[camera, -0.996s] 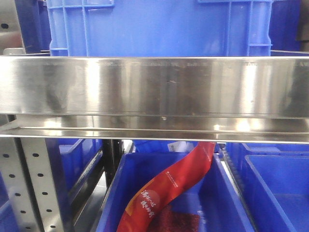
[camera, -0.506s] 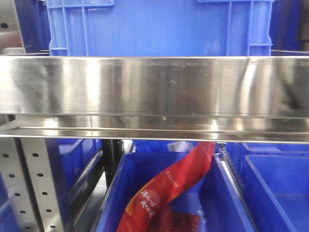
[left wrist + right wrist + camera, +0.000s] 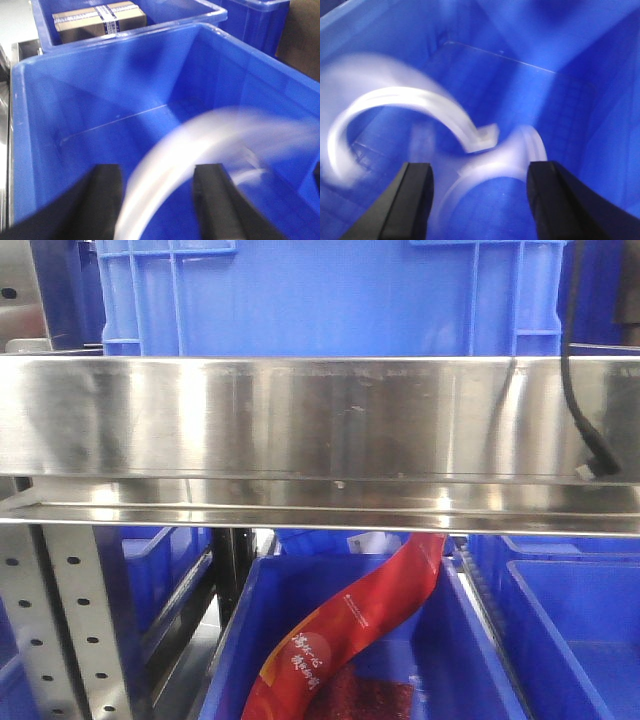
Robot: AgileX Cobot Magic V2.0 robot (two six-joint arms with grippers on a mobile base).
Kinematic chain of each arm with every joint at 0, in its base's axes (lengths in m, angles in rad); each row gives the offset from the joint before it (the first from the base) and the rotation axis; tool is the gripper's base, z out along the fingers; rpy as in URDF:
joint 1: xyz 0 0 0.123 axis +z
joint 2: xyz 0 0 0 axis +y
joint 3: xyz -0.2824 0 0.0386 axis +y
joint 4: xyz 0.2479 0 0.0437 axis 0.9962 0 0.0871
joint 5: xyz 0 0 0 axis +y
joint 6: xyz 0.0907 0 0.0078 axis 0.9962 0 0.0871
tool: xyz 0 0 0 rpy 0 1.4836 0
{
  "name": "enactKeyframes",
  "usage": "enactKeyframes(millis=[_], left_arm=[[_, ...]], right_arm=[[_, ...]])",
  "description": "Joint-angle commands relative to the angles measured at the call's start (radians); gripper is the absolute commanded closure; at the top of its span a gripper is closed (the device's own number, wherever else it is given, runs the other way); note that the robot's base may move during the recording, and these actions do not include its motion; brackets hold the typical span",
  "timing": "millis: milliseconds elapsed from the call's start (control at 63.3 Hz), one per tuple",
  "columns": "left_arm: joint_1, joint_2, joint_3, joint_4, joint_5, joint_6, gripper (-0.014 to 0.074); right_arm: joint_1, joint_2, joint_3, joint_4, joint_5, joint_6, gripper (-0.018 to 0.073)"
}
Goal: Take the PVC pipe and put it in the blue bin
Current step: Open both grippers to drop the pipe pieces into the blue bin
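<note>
**Fingers (image 3: 105,200) apart, pipe (image 3: 200,135) a white smear over the bin (image 3: 30,150)**

Fingers come to four in all, two black ones to each gripper. On the left gripper (image 3: 157,200) they stand wide apart. The pipe shows between and beyond them as a pale arc, too blurred to tell whether it touches either one. On the right gripper (image 3: 480,200) the fingers (image 3: 415,200) are likewise spread and clamp nothing. Past them the pipe (image 3: 395,97) curves inside the bin (image 3: 560,45), with only its squared end half sharp. A second white curve lies just beside it, and I cannot tell whether that is another piece or the same one ghosted. Whether any of it touches the bin floor is lost in the blur.

Behind the left gripper's bin stands a neighbouring bin (image 3: 175,10) holding one taped cardboard box (image 3: 100,17).

From the front, a steel shelf rail (image 3: 300,420) fills the middle. One blue crate (image 3: 330,295) sits above it, cut off at the top. Below are at least three tubs (image 3: 240,640), also cut off, and the middle one holds one red printed strip (image 3: 350,625). One black cable (image 3: 570,370) hangs at the right.
</note>
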Motion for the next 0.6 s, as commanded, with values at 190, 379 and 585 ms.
enactKeyframes(millis=[190,379,585], left_arm=[[-0.005,-0.040,-0.010,-0.018,0.009,-0.008,0.0461],[-0.005,-0.057,-0.010,-0.016,0.019,-0.008,0.0708],[-0.001,-0.076,-0.001,-0.033,0.067,-0.029,0.0708]], right_arm=[[0.001,-0.031,-0.027,-0.004,0.097,-0.009,0.0462],[0.001,-0.043,-0.027,-0.004,0.096,-0.009,0.0714],[0.001,-0.056,-0.019,-0.007,0.092,-0.009,0.0728]])
